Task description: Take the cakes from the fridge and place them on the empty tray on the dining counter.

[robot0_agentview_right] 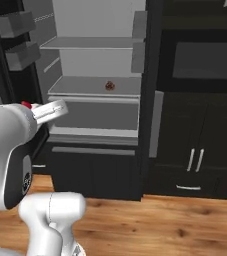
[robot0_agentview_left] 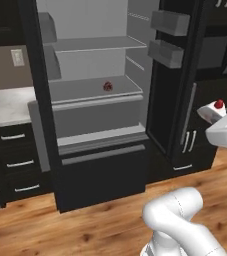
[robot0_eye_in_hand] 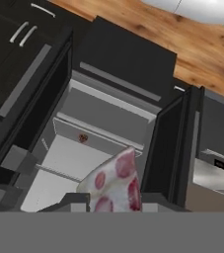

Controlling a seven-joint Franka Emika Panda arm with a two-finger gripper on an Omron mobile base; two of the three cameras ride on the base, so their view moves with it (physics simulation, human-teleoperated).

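The fridge (robot0_agentview_left: 101, 176) (robot0_agentview_right: 92, 170) (robot0_eye_in_hand: 126, 57) stands with both doors swung open, showing pale grey shelves. One small cake (robot0_agentview_left: 107, 86) (robot0_agentview_right: 110, 85) (robot0_eye_in_hand: 83, 138) with a dark red top sits on the middle shelf. My gripper (robot0_agentview_left: 216, 114) (robot0_agentview_right: 37, 113) (robot0_eye_in_hand: 114, 200) hangs in front of the fridge, away from the shelves. It is shut on a whitish, red-spotted cake wedge (robot0_agentview_left: 209, 112) (robot0_agentview_right: 51, 110) (robot0_eye_in_hand: 116, 180) whose tip points toward the fridge. The hand view is rolled over, with the floor at its top. The empty tray and the dining counter are out of view.
Grey bins (robot0_agentview_left: 170, 22) (robot0_agentview_right: 16, 25) hang on the open fridge doors on both sides of the opening. A pale wall counter (robot0_agentview_left: 5, 106) over black drawers (robot0_agentview_left: 16, 161) lies left of the fridge. Tall black cabinets (robot0_agentview_right: 195, 150) stand on its right. Wood floor (robot0_agentview_left: 85, 230) runs in front.
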